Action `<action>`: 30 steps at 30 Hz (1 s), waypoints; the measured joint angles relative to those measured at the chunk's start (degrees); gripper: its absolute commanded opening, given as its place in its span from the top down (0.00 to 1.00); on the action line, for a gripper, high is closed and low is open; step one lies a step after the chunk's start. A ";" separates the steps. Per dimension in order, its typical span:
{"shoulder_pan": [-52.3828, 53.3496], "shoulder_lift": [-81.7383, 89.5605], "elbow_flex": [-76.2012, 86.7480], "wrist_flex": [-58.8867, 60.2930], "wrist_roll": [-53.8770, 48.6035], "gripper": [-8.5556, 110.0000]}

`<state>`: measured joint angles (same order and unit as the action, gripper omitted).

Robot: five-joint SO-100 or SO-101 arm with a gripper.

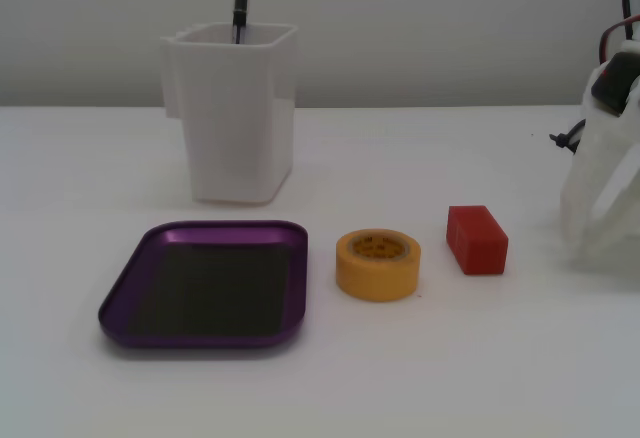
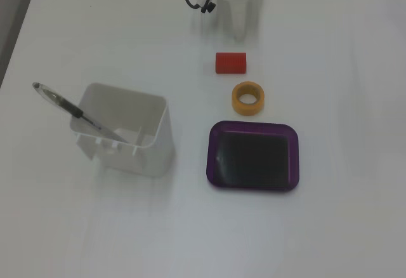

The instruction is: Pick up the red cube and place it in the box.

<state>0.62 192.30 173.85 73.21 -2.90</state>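
One red cube (image 2: 230, 62) sits apart from the box (image 2: 252, 181); jaws shut.

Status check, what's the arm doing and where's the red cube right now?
Gripper empty, short of the red cube, jaws shut. Cube on table, untouched. Yellow tape roll sits between cube and purple box.

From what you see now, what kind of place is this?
Probably a desk or hobby workbench indoors: a plain white table, a white container holding a pen, a yellow tape roll and a purple tray.
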 measured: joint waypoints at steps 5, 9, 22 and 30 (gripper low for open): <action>0.09 0.00 -2.64 -0.79 -0.09 0.92; 0.18 0.00 -5.45 -6.68 -0.09 0.92; 3.87 -5.80 -10.99 -12.66 -7.12 0.78; 9.32 -38.41 -29.27 -11.51 -7.38 0.73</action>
<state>9.93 153.90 144.58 61.70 -10.28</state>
